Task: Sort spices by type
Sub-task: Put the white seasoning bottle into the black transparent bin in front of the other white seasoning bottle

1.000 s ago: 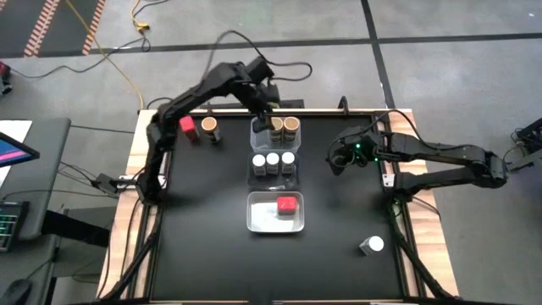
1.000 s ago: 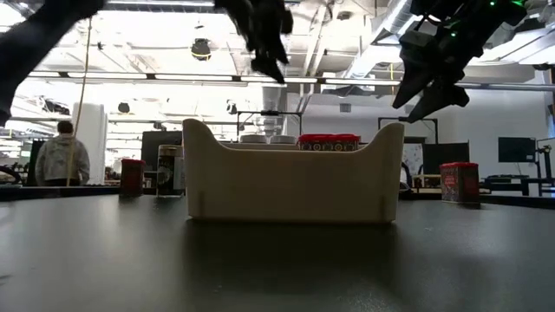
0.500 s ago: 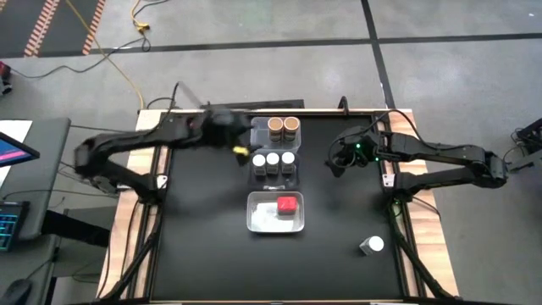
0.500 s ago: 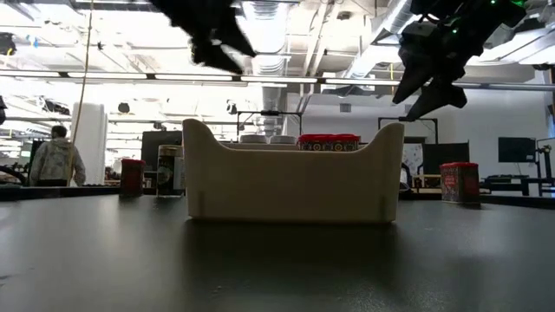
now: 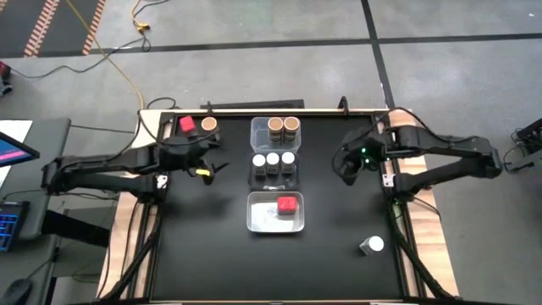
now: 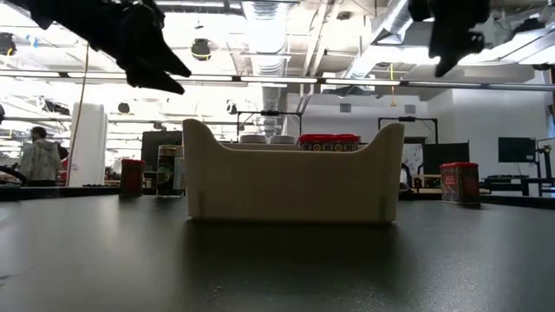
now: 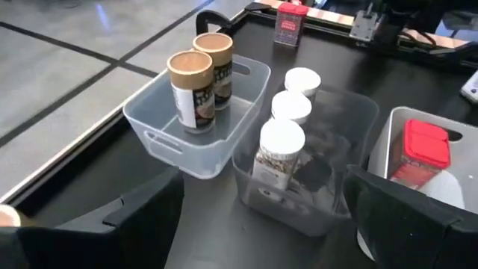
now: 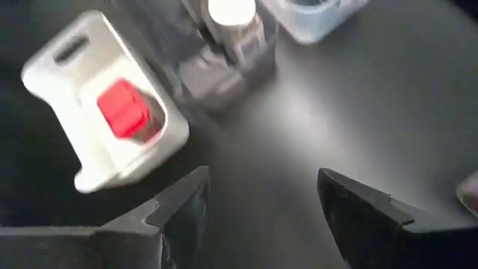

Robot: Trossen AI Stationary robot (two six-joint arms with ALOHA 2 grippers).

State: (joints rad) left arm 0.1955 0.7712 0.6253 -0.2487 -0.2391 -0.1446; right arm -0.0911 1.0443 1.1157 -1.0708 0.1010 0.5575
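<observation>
Spice jars: two brown-topped jars [image 5: 284, 125] stand side by side in the clear bin [image 5: 258, 138] nearest the table's far edge. Three white-topped jars [image 5: 273, 159] stand in a row in the middle bin [image 5: 252, 176], just behind it toward the near side. One red-topped jar [image 5: 287, 205] lies in the white bin [image 5: 258, 222] nearest the table's centre. The three bins form a close column down the middle.

Loose jars: a red-topped jar [image 5: 187, 124] and a brown-topped jar [image 5: 207, 125] stand close together at the far left corner. A white-topped jar [image 5: 372, 246] sits alone near the near right corner, close to the right edge. A further red-topped jar [image 7: 290, 22] shows by the far edge in the left wrist view; its exact place is hard to fix.

Left gripper [image 5: 206, 165]: raised above the table, left of the bins, fingers spread wide, holding nothing.

Right gripper [image 5: 347, 166]: raised above the table, right of the bins, fingers apart, nothing between them.

Open room: bare black table [image 5: 212, 254] lies wide on both sides of the bin column and along the whole near edge.
</observation>
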